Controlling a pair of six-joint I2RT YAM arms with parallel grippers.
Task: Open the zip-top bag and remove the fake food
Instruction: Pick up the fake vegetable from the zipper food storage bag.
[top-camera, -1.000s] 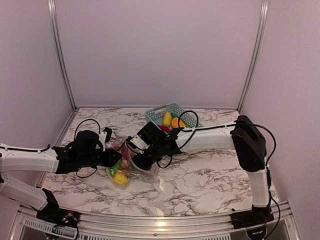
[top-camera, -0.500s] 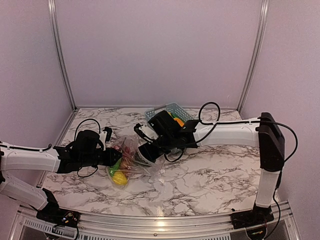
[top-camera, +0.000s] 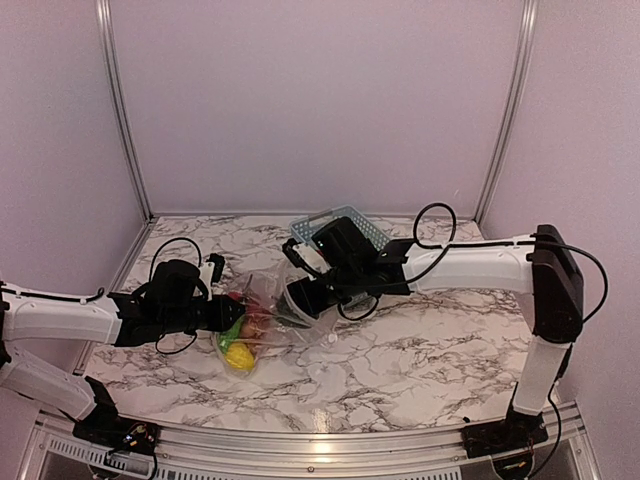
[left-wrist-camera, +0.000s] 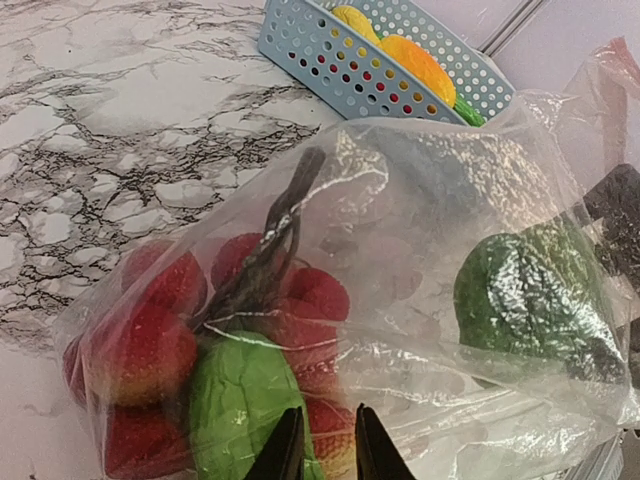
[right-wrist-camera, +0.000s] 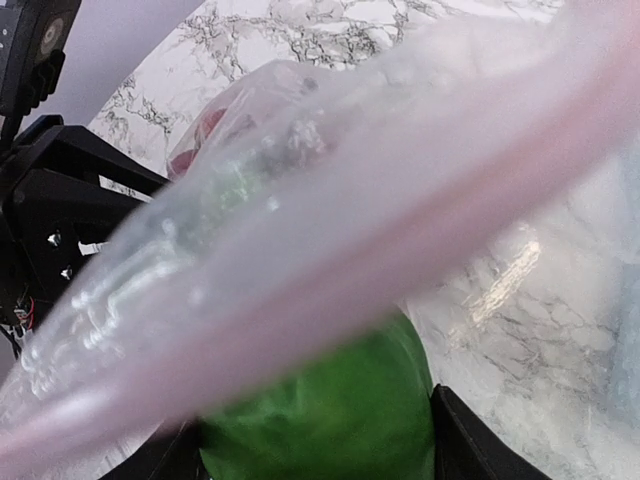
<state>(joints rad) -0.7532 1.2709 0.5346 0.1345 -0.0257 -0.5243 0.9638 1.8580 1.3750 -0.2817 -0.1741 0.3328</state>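
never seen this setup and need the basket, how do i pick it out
On the marble table, look to the far edge by the back wall, near the middle. The basket sits behind the right arm. Unlike the clear zip-top bag, it is blue-grey with rows of round holes.

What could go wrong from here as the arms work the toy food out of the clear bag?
1. The left gripper seems to pinch only a thin fold of the zip-top bag; a tug could slip it free.
2. The right gripper flanks a green piece with bag film draped across, so pulling away might drag the whole bag.
3. The right arm passes close over the basket and could knock it.
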